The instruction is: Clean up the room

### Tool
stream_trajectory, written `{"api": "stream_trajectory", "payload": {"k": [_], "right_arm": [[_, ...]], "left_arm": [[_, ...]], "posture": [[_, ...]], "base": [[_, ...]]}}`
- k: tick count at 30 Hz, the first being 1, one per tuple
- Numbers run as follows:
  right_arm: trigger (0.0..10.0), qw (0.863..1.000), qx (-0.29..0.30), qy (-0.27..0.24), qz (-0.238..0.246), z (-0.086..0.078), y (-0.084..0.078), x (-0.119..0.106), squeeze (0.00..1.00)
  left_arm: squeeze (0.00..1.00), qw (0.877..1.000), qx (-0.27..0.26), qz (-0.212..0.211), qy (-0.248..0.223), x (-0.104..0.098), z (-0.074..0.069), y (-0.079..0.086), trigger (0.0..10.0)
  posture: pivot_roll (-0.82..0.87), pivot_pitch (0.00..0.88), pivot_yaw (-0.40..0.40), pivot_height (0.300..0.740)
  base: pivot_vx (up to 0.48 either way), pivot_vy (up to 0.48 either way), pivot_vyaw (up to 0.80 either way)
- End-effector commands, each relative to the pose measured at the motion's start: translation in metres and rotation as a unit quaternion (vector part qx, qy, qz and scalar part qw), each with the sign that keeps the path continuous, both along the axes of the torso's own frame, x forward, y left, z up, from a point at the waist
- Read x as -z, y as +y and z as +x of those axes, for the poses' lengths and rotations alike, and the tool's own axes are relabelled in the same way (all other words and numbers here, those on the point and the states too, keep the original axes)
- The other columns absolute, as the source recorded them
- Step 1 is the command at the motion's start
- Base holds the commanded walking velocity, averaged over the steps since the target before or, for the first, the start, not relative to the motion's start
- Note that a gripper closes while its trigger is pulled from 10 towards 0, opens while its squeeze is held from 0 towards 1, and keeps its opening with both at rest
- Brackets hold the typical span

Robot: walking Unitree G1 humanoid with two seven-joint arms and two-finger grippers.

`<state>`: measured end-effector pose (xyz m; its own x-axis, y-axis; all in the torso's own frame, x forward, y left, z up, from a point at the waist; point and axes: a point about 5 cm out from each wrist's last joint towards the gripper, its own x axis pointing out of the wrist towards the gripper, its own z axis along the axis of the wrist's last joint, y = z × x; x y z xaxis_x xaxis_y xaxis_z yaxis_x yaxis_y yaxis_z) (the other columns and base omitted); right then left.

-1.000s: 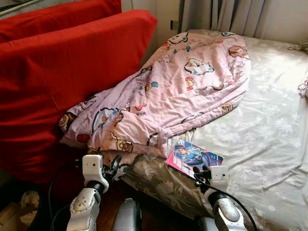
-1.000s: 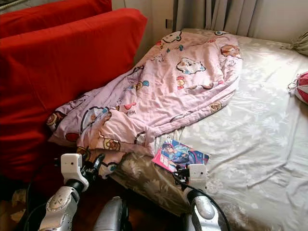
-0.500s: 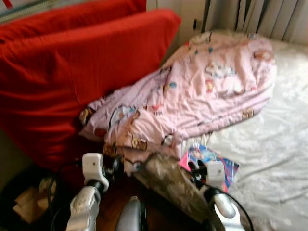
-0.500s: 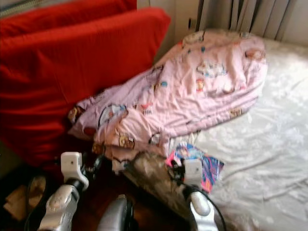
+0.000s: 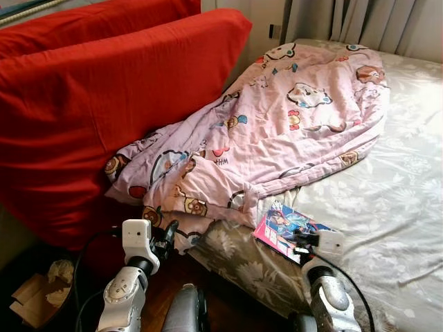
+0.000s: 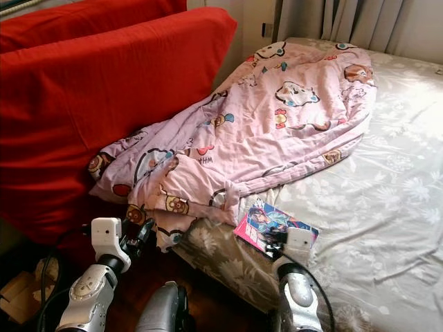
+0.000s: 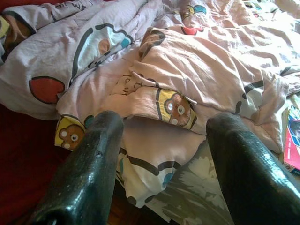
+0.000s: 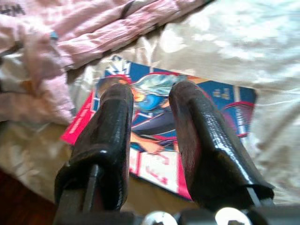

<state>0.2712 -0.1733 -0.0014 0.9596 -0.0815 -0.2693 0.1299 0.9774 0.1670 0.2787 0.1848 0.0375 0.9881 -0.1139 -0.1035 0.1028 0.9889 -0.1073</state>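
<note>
My right gripper (image 8: pixel 150 140) has come forward over the book (image 5: pixel 287 228), which a second ago lay a little ahead of it; its fingers are a small gap apart and hold nothing. So I judge the book is my first thing to tidy. My left gripper (image 7: pixel 164 154) is wide open and empty, well left of the book, at the hanging corner of the blanket (image 5: pixel 277 131). The book lies on the bed (image 5: pixel 394 194), at the blanket's near edge. Beyond the book, the blanket runs up to the red cushions (image 5: pixel 104 97).
</note>
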Motion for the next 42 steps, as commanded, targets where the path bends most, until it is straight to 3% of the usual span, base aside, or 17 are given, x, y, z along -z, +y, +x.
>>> {"api": "stream_trajectory", "payload": {"k": [1, 10, 32, 42], "right_arm": [[10.0, 1.0, 0.005, -0.009, -0.001, 0.0, 0.0, -0.001, 0.0], [10.0, 1.0, 0.016, -0.022, 0.004, 0.003, -0.004, -0.007, 0.0], [10.0, 0.999, 0.031, -0.011, -0.001, 0.011, -0.012, -0.01, 0.0], [10.0, 1.0, 0.016, -0.008, 0.012, 0.017, -0.009, -0.012, 0.0]], "left_arm": [[0.0, 1.0, -0.007, 0.0, 0.006, 0.002, -0.002, 0.004, 10.0], [0.0, 1.0, -0.012, -0.004, 0.003, 0.0, 0.001, 0.003, 10.0], [0.0, 1.0, -0.009, 0.006, 0.004, 0.0, -0.001, 0.004, 10.0], [0.0, 1.0, -0.017, 0.016, -0.002, -0.005, 0.001, 0.014, 10.0]], "posture": [[0.06, 0.131, 0.074, 0.634], [0.06, 0.135, 0.063, 0.634], [0.07, 0.152, 0.07, 0.634], [0.08, 0.186, 0.078, 0.634]], "base": [[0.0, 0.0, 0.0], [0.0, 0.0, 0.0], [0.233, 0.0, 0.0], [0.0, 0.0, 0.0]]}}
